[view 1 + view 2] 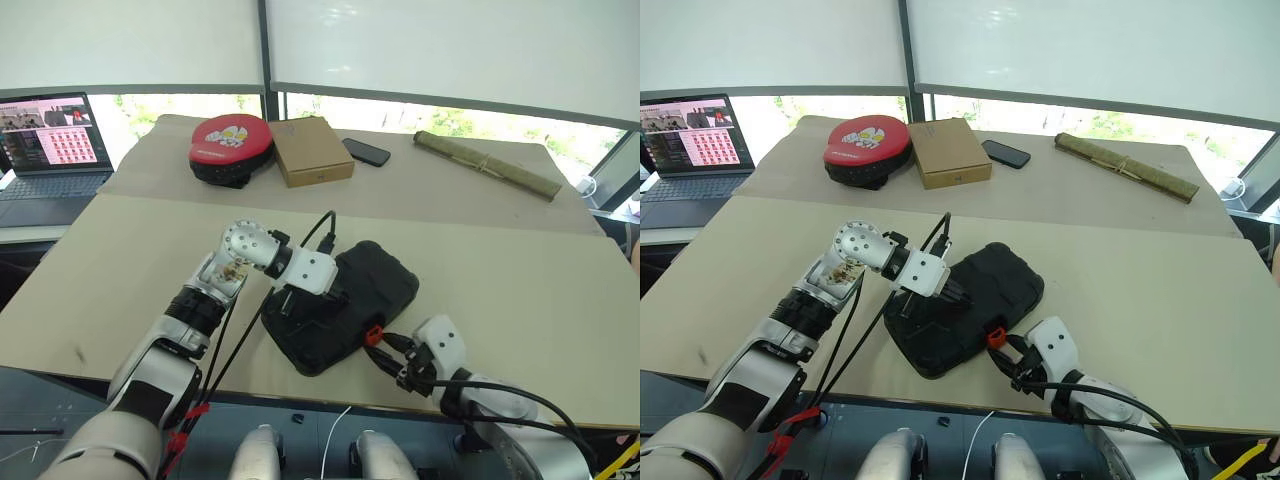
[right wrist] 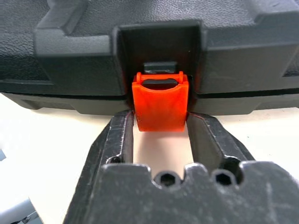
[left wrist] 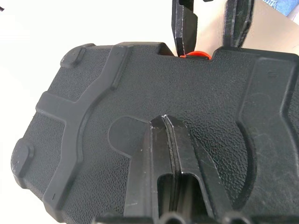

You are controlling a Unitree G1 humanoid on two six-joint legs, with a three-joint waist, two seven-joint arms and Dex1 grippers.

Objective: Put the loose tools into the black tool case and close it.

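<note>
The black tool case (image 1: 350, 290) lies closed on the tan table, near its front edge. My left gripper (image 3: 164, 119) is shut, and its tips press on the textured lid (image 3: 93, 93). At the case's front edge sits the small orange latch (image 2: 160, 105). My right gripper (image 2: 161, 119) reaches in low from the table's front and is closing on the latch, one finger against each side. The right gripper's fingers (image 3: 184, 23) also rise beyond the lid in the left wrist view. The loose tools are out of view.
At the back of the table are a round red-and-black pad (image 1: 230, 145), a brown cardboard box (image 1: 312, 150), a black phone (image 1: 367, 152) and a long olive rolled bundle (image 1: 487, 165). An open laptop (image 1: 50, 140) stands off the table's left side.
</note>
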